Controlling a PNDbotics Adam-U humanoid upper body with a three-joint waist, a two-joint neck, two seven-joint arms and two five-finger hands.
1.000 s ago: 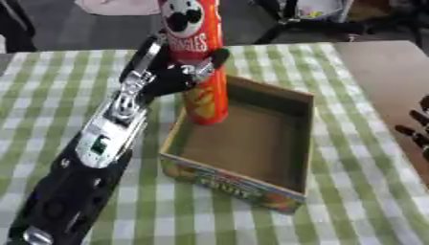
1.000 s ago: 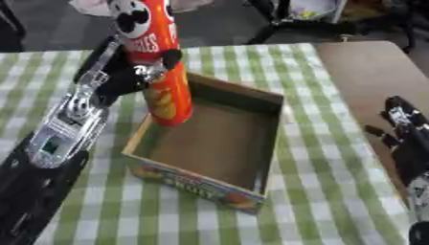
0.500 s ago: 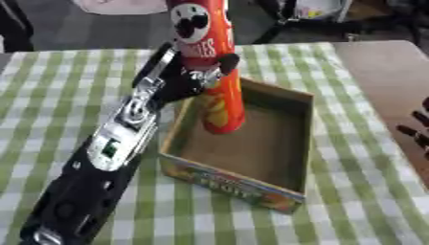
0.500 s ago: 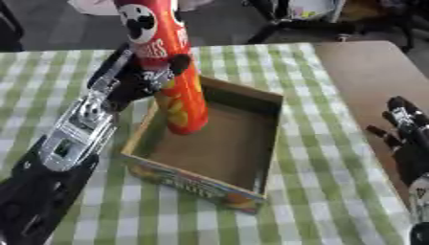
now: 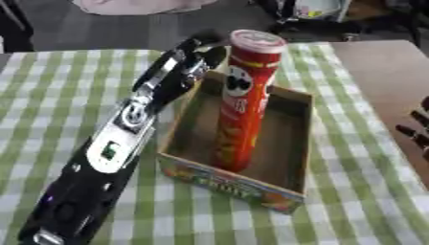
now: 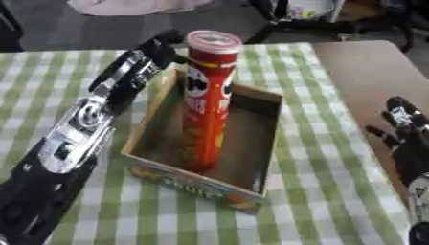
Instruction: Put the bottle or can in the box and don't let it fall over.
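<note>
can (image 5: 243,100) upright in box (image 5: 289,139), just right of left hand (image 5: 191,60).

Green checked tablecloth (image 5: 50,91), brown tabletop (image 5: 381,72)

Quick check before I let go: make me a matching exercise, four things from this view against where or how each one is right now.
1. red can
2. box
3. left hand
4. right hand

a. idle at the right edge, fingers up
b. upright inside the box
c. lying on the checked cloth
d. beside the can's top, at the box's far left corner

Pairs: 1-b, 2-c, 3-d, 4-a
</note>
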